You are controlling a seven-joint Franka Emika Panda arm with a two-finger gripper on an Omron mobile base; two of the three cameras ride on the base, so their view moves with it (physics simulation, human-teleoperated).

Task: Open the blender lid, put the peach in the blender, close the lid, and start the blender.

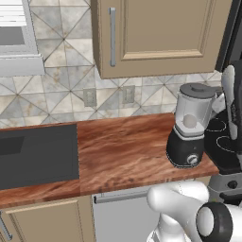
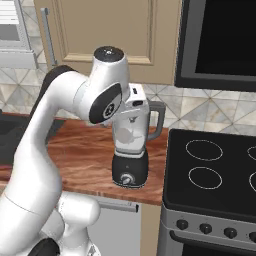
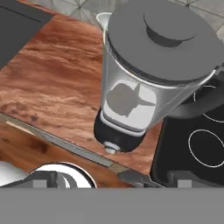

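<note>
At nine o'clock in the left base view a dark sink (image 1: 38, 156) is sunk into the wooden desk (image 1: 123, 146); toward three o'clock the blender (image 1: 189, 127) stands at the desk's right end, just beside the black stove (image 2: 210, 180); the blender lid (image 3: 164, 39) sits on the jar, and the peach (image 1: 190, 121) shows pale inside. How far the gripper is open I cannot tell. Only the knob is left, I judge; a push on it could slide the base toward the tiled wall. Tiled wall (image 1: 61, 94) and tan cabinets (image 1: 156, 33) stand behind.
</note>
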